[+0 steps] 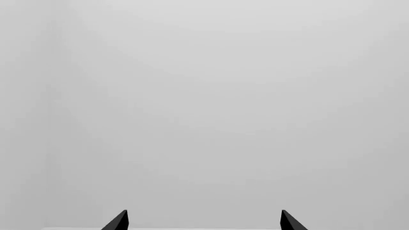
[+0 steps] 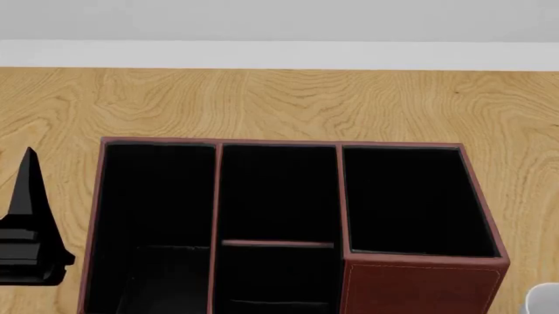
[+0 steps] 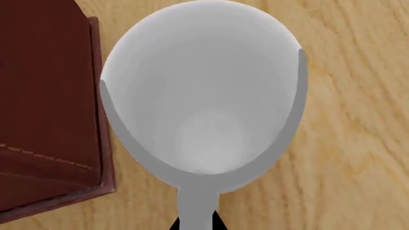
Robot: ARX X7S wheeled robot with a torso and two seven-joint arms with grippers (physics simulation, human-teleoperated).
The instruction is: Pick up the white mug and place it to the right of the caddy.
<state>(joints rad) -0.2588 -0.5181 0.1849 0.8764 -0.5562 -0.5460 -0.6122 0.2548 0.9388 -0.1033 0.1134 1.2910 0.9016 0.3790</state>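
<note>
From the head camera I'm looking down on the caddy (image 2: 279,222), a big box with a dark red-brown leather look, pale stitching along the front of its taller right-hand section, and matte black lining inside every compartment; thin red-brown dividers split it into a long left bay, a middle bay cut in two by a crossbar, and a square right bay. It sits on a table (image 2: 262,104) of light wood with broad swirling grain, and a plain pale wall runs behind. At the lower right corner of that view, just beside the caddy's tall corner, a sliver of the white mug (image 2: 546,299) shows, glossy and pale. My right wrist camera stares straight into it: the white mug (image 3: 201,91) is a smooth rounded bowl, soft grey inside, with its loop handle running toward the right gripper (image 3: 198,224). Two black fingertips (image 3: 219,223) flank that handle on either side, so I read the tool as clenched on the handle. The caddy's stitched leather wall (image 3: 48,110) stands right alongside the mug, on wood. The left gripper (image 1: 204,221) shows two sharp black wedge tips spread well apart, nothing between them, facing blank grey; in the head view it (image 2: 31,229) hangs left of the caddy.
</note>
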